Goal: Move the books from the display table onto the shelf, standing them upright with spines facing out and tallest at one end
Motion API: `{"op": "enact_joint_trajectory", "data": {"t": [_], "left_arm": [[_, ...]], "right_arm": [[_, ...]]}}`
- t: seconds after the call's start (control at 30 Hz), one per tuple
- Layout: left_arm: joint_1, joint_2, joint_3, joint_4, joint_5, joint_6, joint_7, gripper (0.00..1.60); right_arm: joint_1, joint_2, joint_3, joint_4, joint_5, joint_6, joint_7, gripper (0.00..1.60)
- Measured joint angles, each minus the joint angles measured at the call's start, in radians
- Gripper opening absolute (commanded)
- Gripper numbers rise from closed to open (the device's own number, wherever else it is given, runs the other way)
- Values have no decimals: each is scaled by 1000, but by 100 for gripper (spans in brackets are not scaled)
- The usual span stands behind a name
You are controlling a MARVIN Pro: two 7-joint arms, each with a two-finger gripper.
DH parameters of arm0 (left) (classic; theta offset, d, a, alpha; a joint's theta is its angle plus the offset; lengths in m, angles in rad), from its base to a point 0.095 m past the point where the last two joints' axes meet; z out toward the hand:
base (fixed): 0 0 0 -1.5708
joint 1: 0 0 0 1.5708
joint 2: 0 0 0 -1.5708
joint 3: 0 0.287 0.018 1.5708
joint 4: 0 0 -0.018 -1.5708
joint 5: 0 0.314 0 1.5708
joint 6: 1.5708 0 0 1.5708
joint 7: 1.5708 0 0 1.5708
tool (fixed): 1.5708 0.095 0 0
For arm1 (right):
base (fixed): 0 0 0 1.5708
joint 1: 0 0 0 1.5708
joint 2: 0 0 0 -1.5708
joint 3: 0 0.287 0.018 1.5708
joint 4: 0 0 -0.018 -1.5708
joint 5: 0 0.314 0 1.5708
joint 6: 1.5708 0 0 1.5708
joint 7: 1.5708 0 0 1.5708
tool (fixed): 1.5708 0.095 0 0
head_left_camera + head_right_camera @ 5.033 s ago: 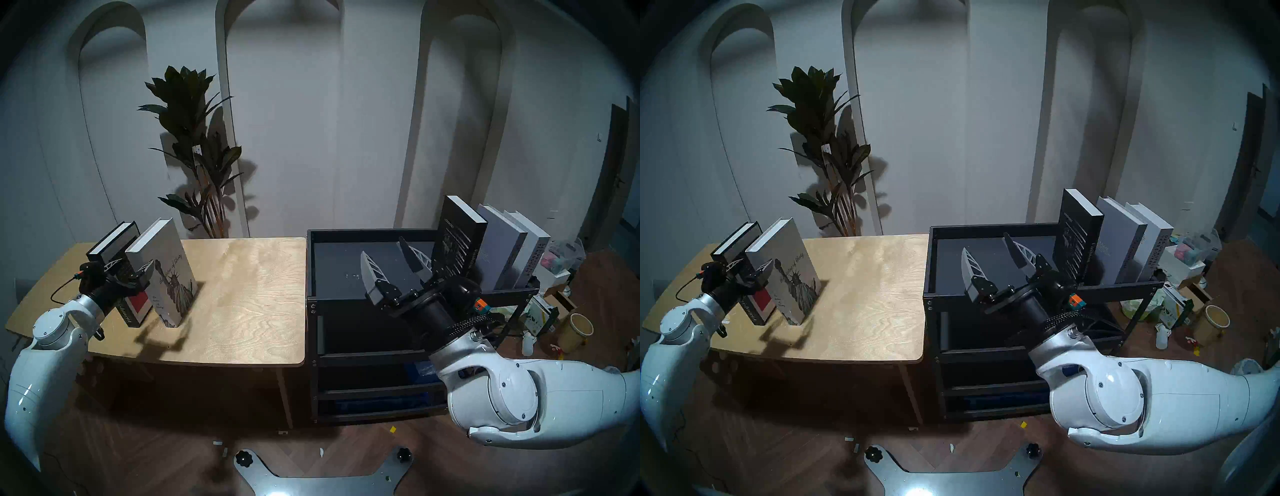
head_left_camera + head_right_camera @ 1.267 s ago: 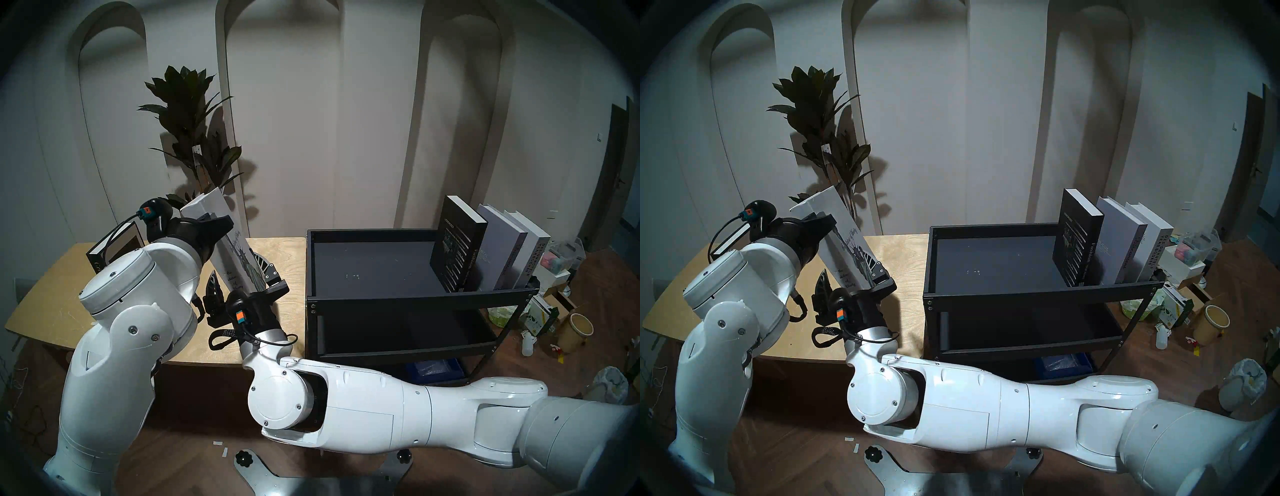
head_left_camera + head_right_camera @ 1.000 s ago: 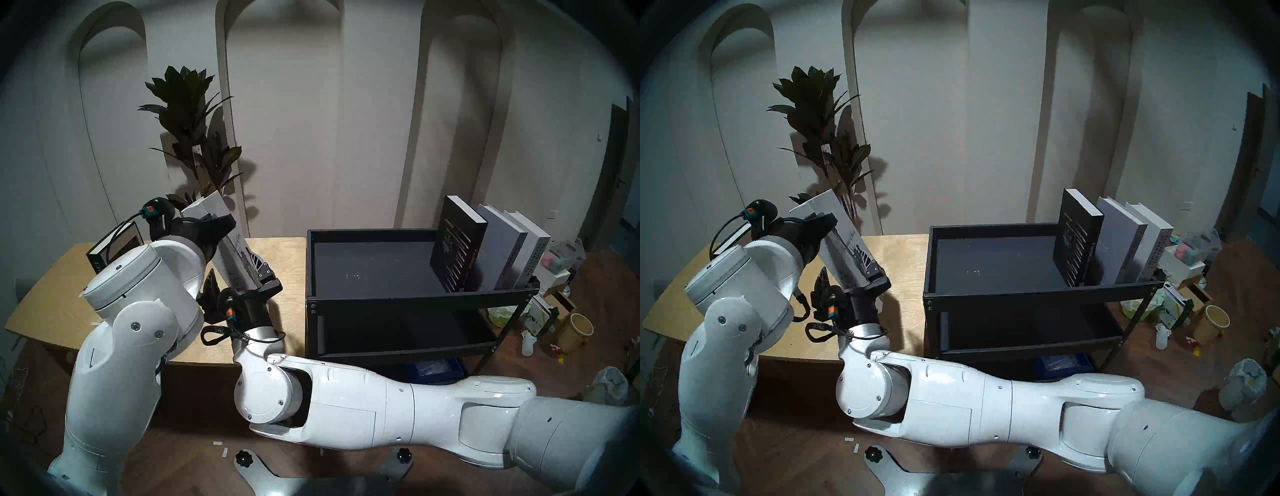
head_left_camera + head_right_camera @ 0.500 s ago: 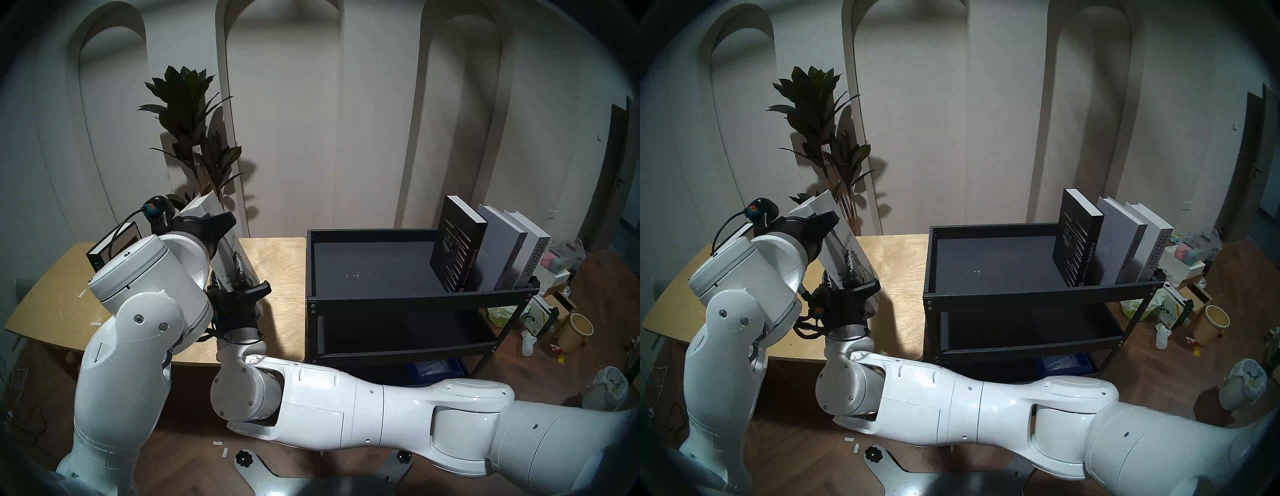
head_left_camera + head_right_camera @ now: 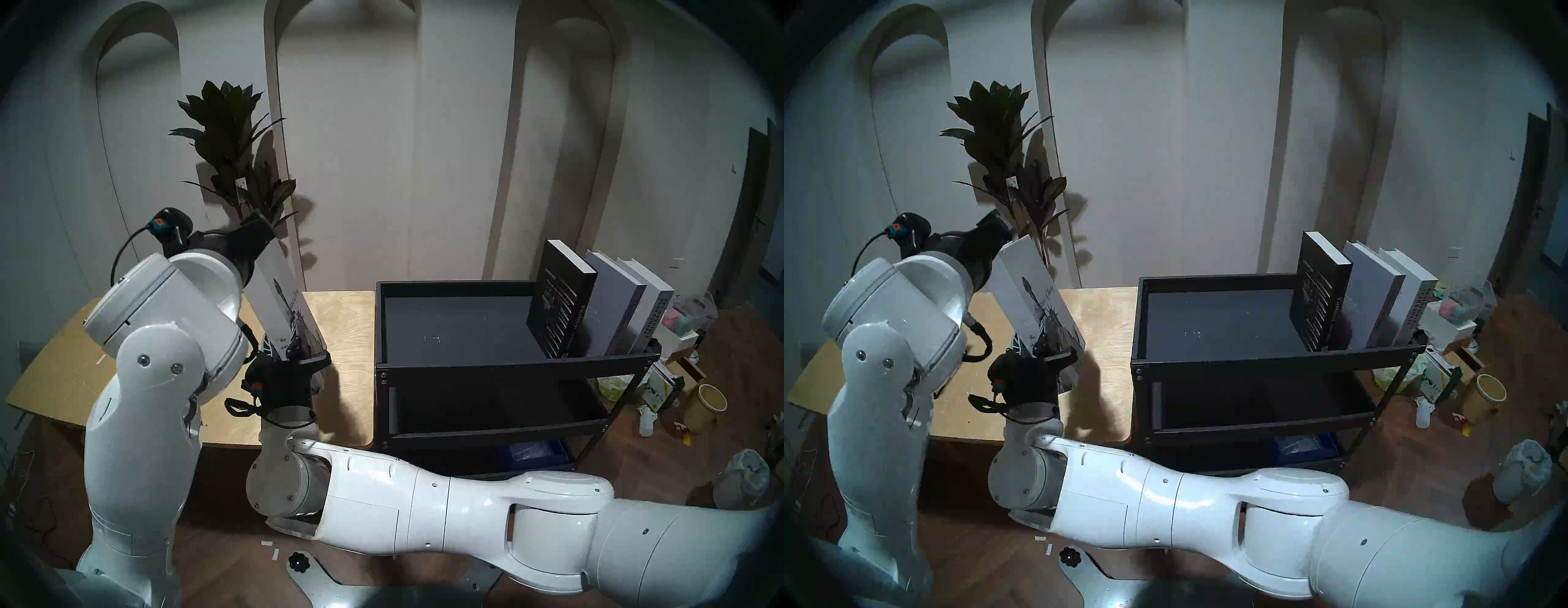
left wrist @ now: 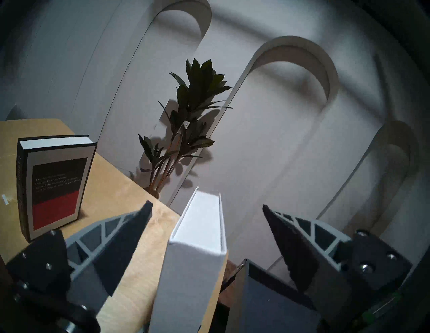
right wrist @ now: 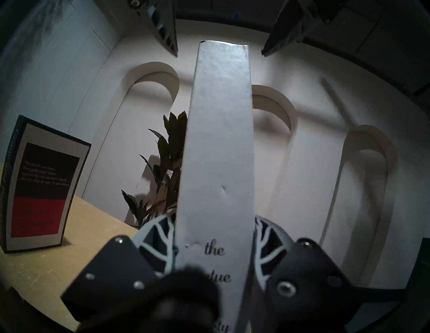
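The white Statue of Liberty book (image 5: 280,305) hangs tilted above the display table (image 5: 348,322), spine toward me. My right gripper (image 5: 292,352) is shut on its lower spine (image 7: 216,162). My left gripper (image 6: 206,205) is open at the book's top end, its fingers (image 6: 130,230) apart on either side and not touching it. The black and red "Crime and Punishment" book (image 6: 55,186) stands upright at the table's far left, hidden behind my left arm in the head views. On the shelf (image 5: 509,365), a black book (image 5: 560,301), a grey book (image 5: 611,310) and a white book (image 5: 653,314) stand at the top tier's right end.
A tall potted plant (image 5: 237,161) stands behind the table, close to the raised book. The shelf's top tier is bare left of the black book. A paper cup (image 5: 706,407), boxes and a bin bag (image 5: 746,471) litter the floor to the right.
My right gripper closed on the book's lower spine. My left gripper then opened and lifted up and back off the book's top. The book now hangs from the right gripper alone.
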Motion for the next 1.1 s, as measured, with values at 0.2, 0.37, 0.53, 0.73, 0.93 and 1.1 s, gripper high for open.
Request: {"op": "enact_joint_trajectory", "data": {"t": [0.2, 0.37, 0.53, 0.73, 0.93, 1.1], "left_arm": [[-50, 8, -67, -1, 10, -19, -53, 160], [-95, 30, -133, -3, 27, -31, -92, 160], [-123, 60, -209, -5, 49, -37, -117, 160], [-116, 92, -292, -6, 71, -36, -136, 160], [-54, 114, -351, -8, 91, -11, -145, 160], [26, 127, -385, -7, 109, 21, -149, 160]], "right_arm": [[10, 0, 12, 6, -2, -15, -13, 0], [32, 6, 38, -10, -7, -37, -24, 0], [57, 30, 75, -44, -13, -66, -40, 0], [82, 83, 122, -102, -21, -102, -62, 0], [95, 151, 158, -177, -28, -136, -81, 0], [96, 228, 185, -241, -28, -167, -93, 0]]}}
